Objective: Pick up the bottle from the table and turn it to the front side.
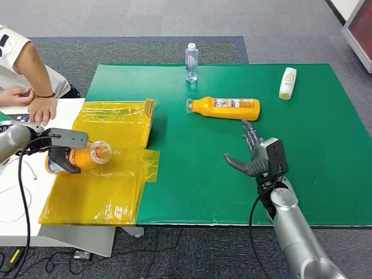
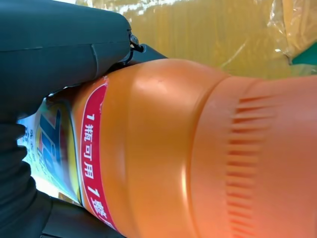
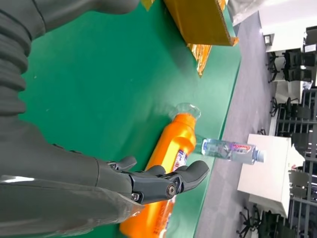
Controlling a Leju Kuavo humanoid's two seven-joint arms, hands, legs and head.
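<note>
left hand point(image 1: 61, 152): wrapped around an orange bottle point(image 1: 81, 158), holding it on its side above yellow plastic sheeting point(image 1: 105, 192), clear cap end toward the green mat point(image 1: 210, 192)
held bottle, left wrist view: orange body point(image 2: 157, 148) seen close, ribbed grip lines toward the neck; red band with white characters "1瓶可用1整"; beside it a blue and white label with large slanted letters, not fully legible; dark fingers point(image 2: 56, 44) pressed over the body
right hand point(image 1: 256, 154): holding nothing, fingers spread wide and stretched forward, thumb out to the side, above the green mat just short of a second orange bottle point(image 1: 226, 108)
second orange bottle: lying on its side on the mat, clear cap pointing left, label strip with blue and red print facing up, words too small to read
right wrist view: same lying bottle point(image 3: 164, 163) beyond the outstretched fingers point(image 3: 164, 181), small label patch near its shoulder
water bottle point(image 1: 192, 62): clear, upright at the mat's far edge, blue label; in the right wrist view point(image 3: 230, 150) a red wordmark on it, unreadable
white bottle point(image 1: 288, 83): lying on the mat, far right, well apart from the rest
person point(image 1: 26, 75): at the far left, white shirt, hands on a white table point(image 1: 17, 197)
</note>
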